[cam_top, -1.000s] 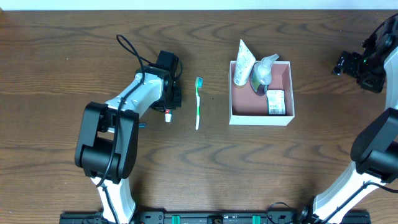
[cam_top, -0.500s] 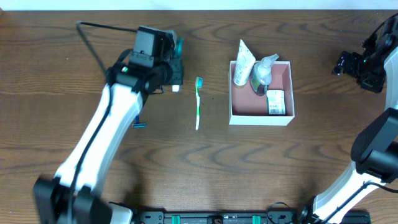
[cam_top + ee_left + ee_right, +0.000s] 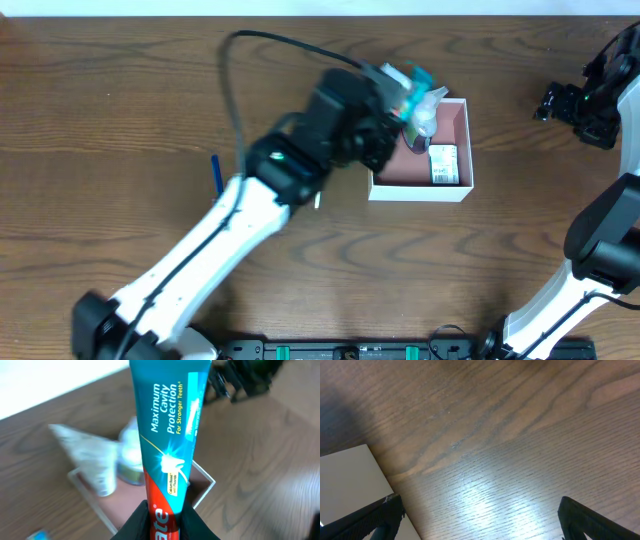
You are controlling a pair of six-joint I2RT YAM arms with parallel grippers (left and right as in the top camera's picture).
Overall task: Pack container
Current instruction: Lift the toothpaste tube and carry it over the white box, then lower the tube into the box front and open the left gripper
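Note:
The container (image 3: 455, 130) is a square white box with a dusty-pink inside, right of centre in the overhead view. It holds a white tube (image 3: 392, 88), a clear bottle (image 3: 428, 105) and a green-and-white soap packet (image 3: 443, 163). My left gripper (image 3: 395, 100) is shut on a teal and red toothpaste tube (image 3: 417, 78) and holds it above the box's far left corner. The left wrist view shows the tube (image 3: 167, 435) in the jaws (image 3: 165, 527) over the box wall (image 3: 206, 479). My right gripper (image 3: 575, 105) is open and empty at the far right.
A toothbrush is mostly hidden under my left arm; only its white end (image 3: 318, 200) shows left of the box. A small blue item (image 3: 215, 175) lies on the table at the left. The right wrist view shows bare wood and a white surface (image 3: 345, 480).
My left arm has swung right, from left of the toothbrush to above the box, carrying the toothpaste tube. It now covers the toothbrush. The right arm has not moved.

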